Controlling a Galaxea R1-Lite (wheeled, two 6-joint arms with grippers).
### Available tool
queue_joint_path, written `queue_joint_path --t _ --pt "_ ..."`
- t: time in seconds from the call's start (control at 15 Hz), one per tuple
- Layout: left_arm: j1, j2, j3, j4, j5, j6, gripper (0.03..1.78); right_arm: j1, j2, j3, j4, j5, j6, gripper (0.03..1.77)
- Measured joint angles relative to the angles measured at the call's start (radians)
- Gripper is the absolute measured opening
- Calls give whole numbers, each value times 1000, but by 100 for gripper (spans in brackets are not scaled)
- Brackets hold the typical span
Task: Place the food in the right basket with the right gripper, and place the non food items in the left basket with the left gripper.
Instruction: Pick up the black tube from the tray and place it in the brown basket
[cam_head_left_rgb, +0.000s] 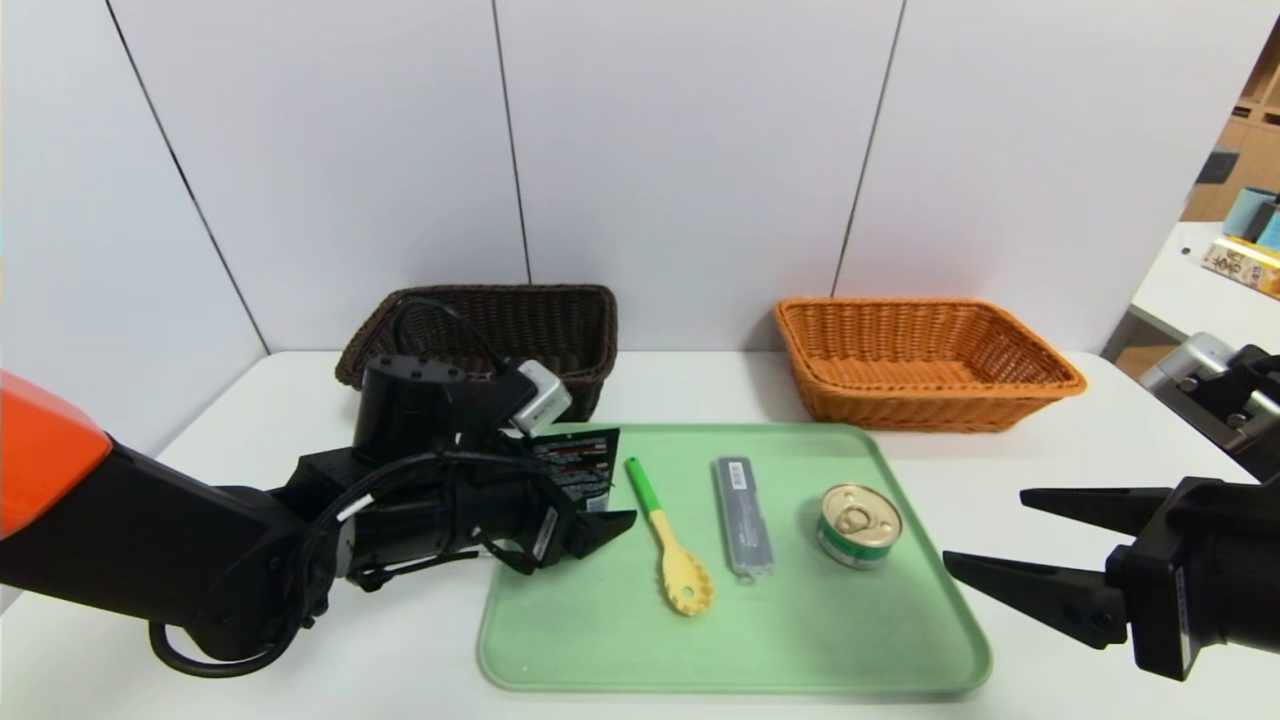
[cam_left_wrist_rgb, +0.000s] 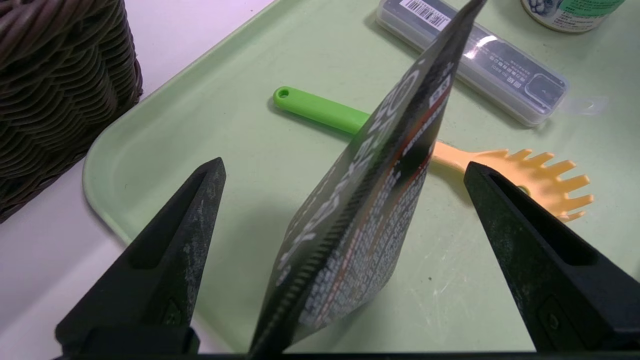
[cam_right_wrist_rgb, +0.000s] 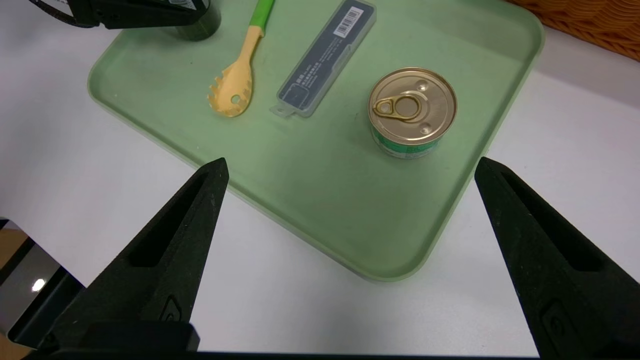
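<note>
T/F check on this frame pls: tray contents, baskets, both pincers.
1. The can sits on the tray. True.
2. The orange basket already holds the can. False: the visible part of that basket is bare.
3. The left pincer is open with the pouch standing between its jaws. True.
4. The right pincer is shut on the case. False: it is open, off the tray's edge, and the case lies flat on the tray.
5. The spoon lies between pouch and case. True.
6. The brown basket stands on the tray. False: it stands on the table behind the tray.
</note>
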Motion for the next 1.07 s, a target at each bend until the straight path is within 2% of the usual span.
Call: queue_joint_path --t 0.33,0.4,0.53,0.8,0.87,0.93,1.07 --pt "-4 4 -3 0 0 -5 169 -1 0 1 0 1 1 170" --pt "-4 4 -3 0 0 -15 160 -2 -1 1 0 1 2 170" --pt "-4 3 -8 -1 1 -38 124 -2 -2 2 0 1 3 170" --pt "-5 1 -9 0 1 -42 78 -2 -2 6 0 2 0 170" --pt "-5 -1 -9 0 0 -42 47 -2 -2 7 0 2 1 170" --pt "-5 -2 -9 -2 1 -42 35 -3 -2 7 0 2 2 170" --pt "-5 -5 -9 0 1 -41 35 -3 -3 7 0 2 3 170"
